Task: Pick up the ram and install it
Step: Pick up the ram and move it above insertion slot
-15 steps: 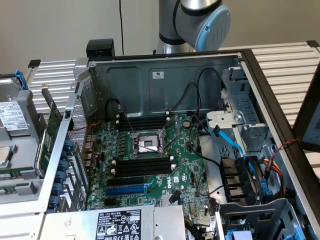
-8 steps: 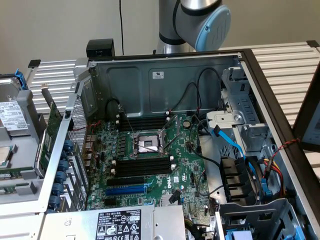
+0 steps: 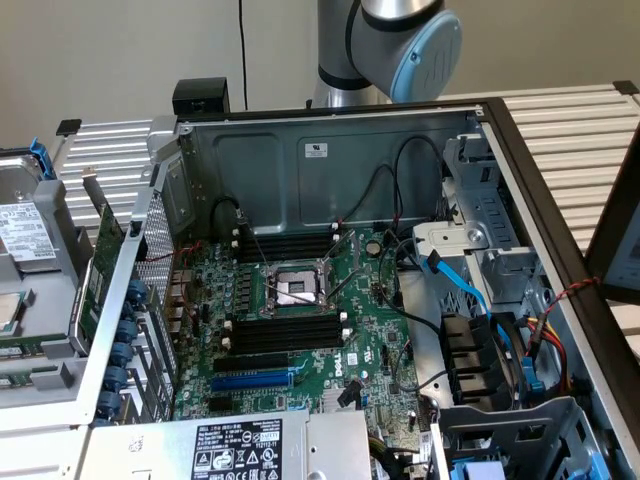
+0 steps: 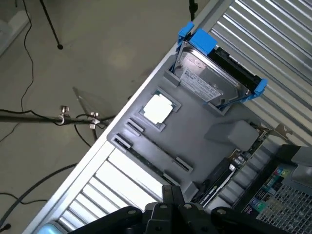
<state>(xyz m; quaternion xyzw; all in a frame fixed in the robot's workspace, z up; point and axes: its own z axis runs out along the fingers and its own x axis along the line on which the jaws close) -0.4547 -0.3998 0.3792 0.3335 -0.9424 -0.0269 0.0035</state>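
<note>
Your ram [image 4: 218,179] sits in the grey tray [image 4: 195,131], just beside the gripper [image 4: 173,199], alongside the green expansion card [image 4: 246,148]. The tray rests on a slatted metal table [image 4: 126,180], and past it you see bare floor [image 4: 107,44] with cables [image 4: 24,73]. The gripper's fingers are pressed together on nothing.

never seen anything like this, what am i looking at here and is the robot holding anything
One robot arm works on an open computer case. The exterior view, from a camera off the arm, looks into the case at the motherboard and its black memory slots. The wrist view, from a camera on the arm, looks past the gripper at a grey tray of parts: a hard drive in a blue frame, a processor chip and the ram, a thin stick with a white label. The gripper is shut, nothing visible in it; the ram sits in the tray.
</note>
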